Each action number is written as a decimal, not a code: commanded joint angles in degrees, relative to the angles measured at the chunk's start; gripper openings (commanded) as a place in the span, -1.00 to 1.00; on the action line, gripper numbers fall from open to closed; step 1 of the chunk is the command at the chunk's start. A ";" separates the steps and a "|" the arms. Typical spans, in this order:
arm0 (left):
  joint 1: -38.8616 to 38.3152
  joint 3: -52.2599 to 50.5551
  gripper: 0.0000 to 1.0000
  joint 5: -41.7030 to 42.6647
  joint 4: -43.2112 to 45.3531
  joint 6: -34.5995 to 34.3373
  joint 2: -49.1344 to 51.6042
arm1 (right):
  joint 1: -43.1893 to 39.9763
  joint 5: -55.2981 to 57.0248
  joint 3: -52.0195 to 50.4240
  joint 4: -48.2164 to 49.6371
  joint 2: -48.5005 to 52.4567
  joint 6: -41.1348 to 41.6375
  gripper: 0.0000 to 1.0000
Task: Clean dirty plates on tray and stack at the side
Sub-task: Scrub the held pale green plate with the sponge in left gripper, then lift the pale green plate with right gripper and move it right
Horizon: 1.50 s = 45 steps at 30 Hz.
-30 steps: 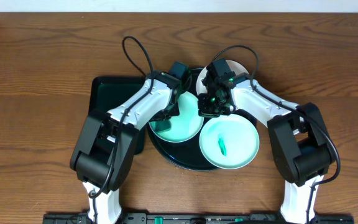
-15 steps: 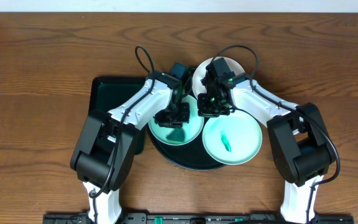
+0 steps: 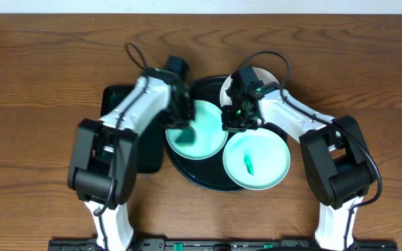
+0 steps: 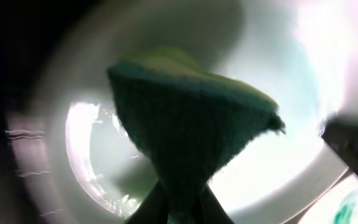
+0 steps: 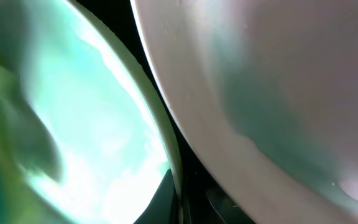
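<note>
The round black tray (image 3: pixel 189 171) holds three plates. A mint plate (image 3: pixel 204 132) lies at its left. My left gripper (image 3: pixel 180 120) is shut on a green and yellow sponge (image 4: pixel 191 118) and holds it just above this plate's left part (image 4: pixel 278 106). My right gripper (image 3: pixel 233 123) is shut on the same plate's right rim (image 5: pixel 173 155). A plate with a teal smear (image 3: pixel 257 159) lies at the front right. A white plate (image 3: pixel 260 75) lies at the back, partly hidden by my right arm. Another plate's pale surface (image 5: pixel 278 93) fills the right of the right wrist view.
A rectangular black tray (image 3: pixel 117 104) lies to the left of the round tray, partly under my left arm. Brown wooden table (image 3: pixel 40 84) surrounds both trays.
My left arm has swung left, taking the sponge from the mint plate's middle to its left part. My right gripper stays on the rim. The smeared plate has shifted slightly.
</note>
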 commanded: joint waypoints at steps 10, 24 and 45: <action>9.86 11.69 -0.85 -6.23 -11.08 -0.94 -17.03 | 3.96 6.51 2.45 -3.72 1.20 -0.39 -0.97; 16.15 11.08 -0.85 -8.02 -13.55 -0.94 -19.61 | 12.63 33.46 13.92 -18.03 -7.34 -1.25 -0.98; 16.13 11.08 -0.86 -8.00 -11.96 -4.63 -19.58 | 35.08 94.47 15.17 -26.29 -16.39 -4.33 -0.98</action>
